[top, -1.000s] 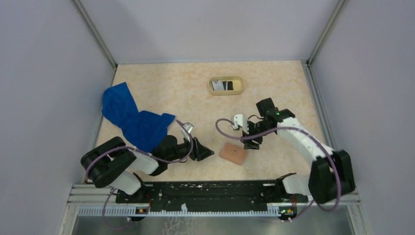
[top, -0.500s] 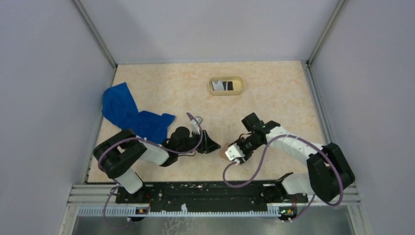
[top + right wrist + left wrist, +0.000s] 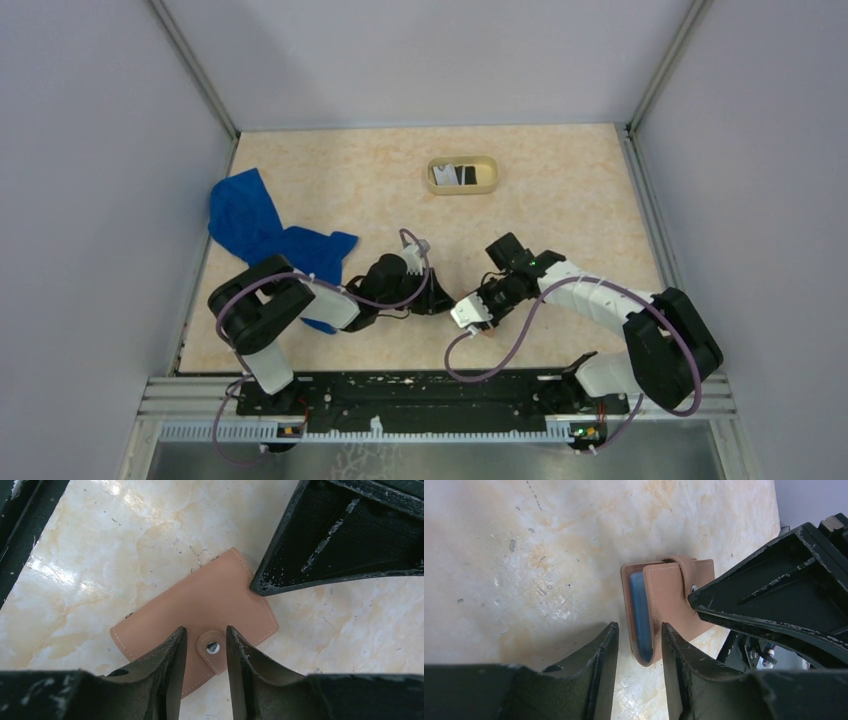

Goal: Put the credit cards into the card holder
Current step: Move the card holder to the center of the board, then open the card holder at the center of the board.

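The tan card holder (image 3: 200, 605) lies flat on the table, its snap tab (image 3: 213, 647) closed. My right gripper (image 3: 206, 632) stands over it, open, one finger on each side of the tab with gaps showing. My left gripper (image 3: 639, 635) is open, low on the table, straddling the holder's end (image 3: 646, 652) where the blue inner face (image 3: 640, 610) shows. In the top view both grippers (image 3: 445, 300) (image 3: 478, 318) meet over the holder and hide most of it. The credit cards, one white (image 3: 445, 174) and one black (image 3: 468, 176), lie in the tan tray.
The oval tan tray (image 3: 490, 176) sits at the back middle of the table. A crumpled blue cloth (image 3: 262, 235) lies at the left, beside the left arm. Grey walls close in the table on three sides.
Both arms have moved in to the card holder: the left gripper slid right, the right gripper swung down and left over it. Both sets of jaws have narrowed.
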Robot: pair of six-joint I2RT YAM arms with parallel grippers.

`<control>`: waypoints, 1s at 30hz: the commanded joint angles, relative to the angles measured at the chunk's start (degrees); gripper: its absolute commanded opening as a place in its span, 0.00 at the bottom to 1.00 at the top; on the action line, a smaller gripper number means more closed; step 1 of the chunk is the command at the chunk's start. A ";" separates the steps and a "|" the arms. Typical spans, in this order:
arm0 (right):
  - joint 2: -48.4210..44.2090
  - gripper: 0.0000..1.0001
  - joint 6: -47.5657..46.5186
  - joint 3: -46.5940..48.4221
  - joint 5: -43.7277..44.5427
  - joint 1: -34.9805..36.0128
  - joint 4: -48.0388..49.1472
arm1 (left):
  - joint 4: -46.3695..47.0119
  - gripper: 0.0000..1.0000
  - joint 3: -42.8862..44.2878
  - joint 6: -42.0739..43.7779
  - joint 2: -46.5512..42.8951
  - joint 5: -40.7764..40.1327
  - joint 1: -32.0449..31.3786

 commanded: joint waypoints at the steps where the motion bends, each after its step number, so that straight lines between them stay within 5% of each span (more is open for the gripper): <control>1: 0.61 0.34 1.04 0.08 3.76 0.51 0.98 | -2.56 0.41 2.05 0.59 1.18 0.63 -0.50; 30: 3.39 0.31 4.39 2.08 10.51 -1.69 -0.89 | -7.12 0.31 5.07 1.40 3.43 0.92 -0.85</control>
